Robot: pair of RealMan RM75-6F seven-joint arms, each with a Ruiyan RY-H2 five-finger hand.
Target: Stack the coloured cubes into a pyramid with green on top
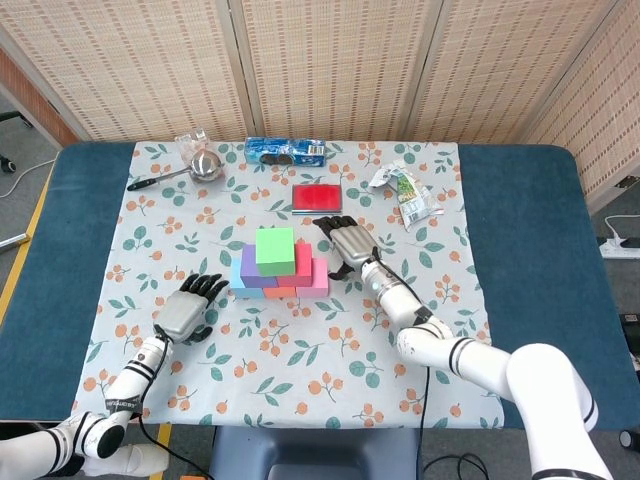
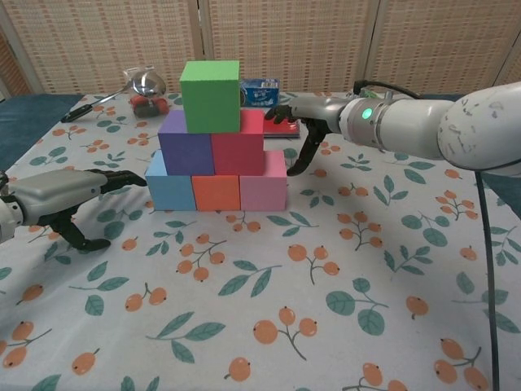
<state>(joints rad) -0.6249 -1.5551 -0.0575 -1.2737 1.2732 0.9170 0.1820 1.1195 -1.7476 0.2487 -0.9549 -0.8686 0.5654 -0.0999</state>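
A pyramid of cubes stands mid-table. Its bottom row is a blue cube (image 2: 168,191), an orange cube (image 2: 216,193) and a pink cube (image 2: 263,183). Above them sit a purple cube (image 2: 186,142) and a red cube (image 2: 238,142). The green cube (image 2: 210,95) (image 1: 274,250) is on top. My left hand (image 2: 69,195) (image 1: 186,308) is open, left of the blue cube, holding nothing. My right hand (image 2: 303,122) (image 1: 347,243) is open just right of the red and pink cubes, fingers spread, apart from them.
A flat red box (image 1: 317,198) lies behind the pyramid. At the back are a blue snack pack (image 1: 286,151), a metal ladle (image 1: 197,167) and a crinkled packet (image 1: 405,190). The floral cloth (image 1: 300,350) covers the table.
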